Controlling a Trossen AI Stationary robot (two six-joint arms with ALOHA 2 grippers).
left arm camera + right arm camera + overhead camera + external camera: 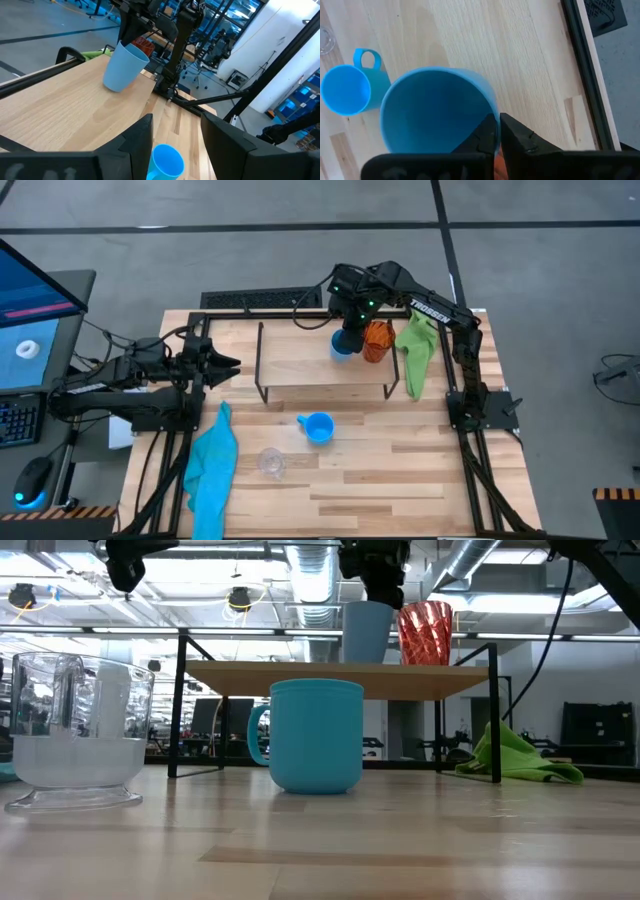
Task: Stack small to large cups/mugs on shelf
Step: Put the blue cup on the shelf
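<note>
Glass cup (75,735) foreground | right jaws (497,131) pinching blue cup (435,112) rim

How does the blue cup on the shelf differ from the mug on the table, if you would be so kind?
The blue cup stands on the shelf; the mug stands on the table in front of it. The cup has no handle; the mug has one. The right tool pinches the cup's rim; the mug stands free. The cup is paler and duller, the mug brighter. Both are upright.

Blue cup (342,344) and orange cup (377,340) upright, side by side on shelf (300,365).
</note>
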